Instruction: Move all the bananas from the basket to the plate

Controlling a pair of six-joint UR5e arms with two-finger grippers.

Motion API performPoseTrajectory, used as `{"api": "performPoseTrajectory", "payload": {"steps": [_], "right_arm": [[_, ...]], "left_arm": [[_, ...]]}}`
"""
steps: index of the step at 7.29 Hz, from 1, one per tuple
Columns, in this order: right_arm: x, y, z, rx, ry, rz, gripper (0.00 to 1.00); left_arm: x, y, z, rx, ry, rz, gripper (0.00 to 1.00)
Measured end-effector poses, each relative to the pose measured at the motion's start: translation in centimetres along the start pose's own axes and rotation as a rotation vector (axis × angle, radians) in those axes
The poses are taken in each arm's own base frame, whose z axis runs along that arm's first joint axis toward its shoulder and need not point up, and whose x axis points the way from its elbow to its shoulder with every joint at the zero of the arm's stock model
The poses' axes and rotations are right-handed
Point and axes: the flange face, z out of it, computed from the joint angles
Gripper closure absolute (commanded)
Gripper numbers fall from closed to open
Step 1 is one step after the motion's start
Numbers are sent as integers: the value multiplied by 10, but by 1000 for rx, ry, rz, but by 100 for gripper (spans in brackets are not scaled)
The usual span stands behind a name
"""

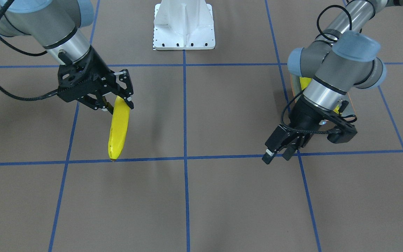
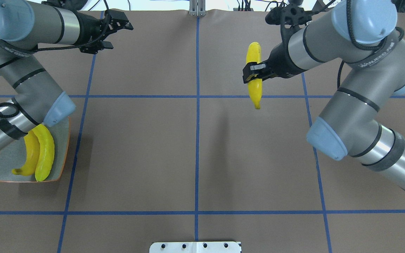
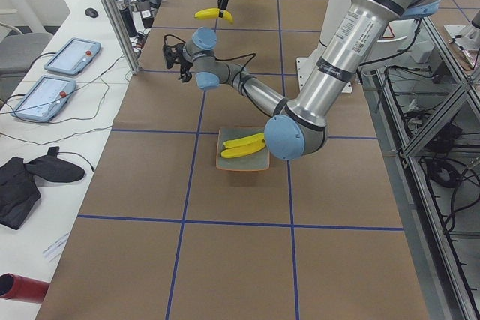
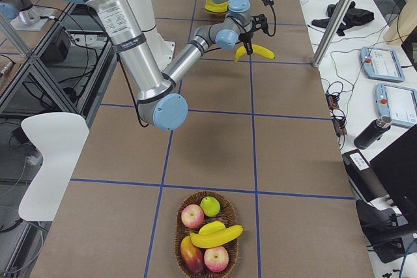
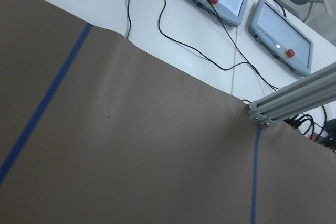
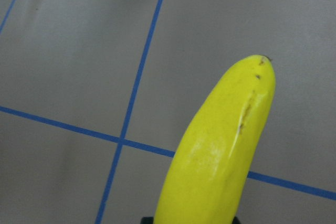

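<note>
Yellow banana (image 1: 119,129), seemingly level, tip forward

Right arm (image 2: 357,105): enters at lower right of overhead view, elbow folded at upper right, forearm reaching in toward top centre. Right gripper (image 2: 254,72): jaws clamped across a banana (image 2: 254,56), held off the table.

Left arm (image 2: 30,80): enters at left edge, bends up to upper left corner, wrist pointing right. Left gripper (image 2: 118,35): fingers (image 2: 125,25) spread apart, nothing between them.
</note>
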Motion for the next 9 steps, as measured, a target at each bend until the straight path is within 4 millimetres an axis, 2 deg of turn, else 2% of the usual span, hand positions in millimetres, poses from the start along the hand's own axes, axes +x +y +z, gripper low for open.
{"api": "performPoseTrajectory", "payload": {"steps": [2, 4, 6, 9], "right_arm": [[-70, 21, 12, -42, 34, -36, 100], [-120, 53, 32, -66, 61, -85, 100], [-146, 70, 40, -80, 75, -110, 100], [-156, 73, 38, -80, 69, -118, 100]], "left_arm": [[36, 33, -4, -88, 55, -66, 0], [56, 51, -9, -155, 79, -92, 0], [69, 75, -7, -204, 97, -94, 0], [71, 123, 5, -315, 85, -73, 0]]}}
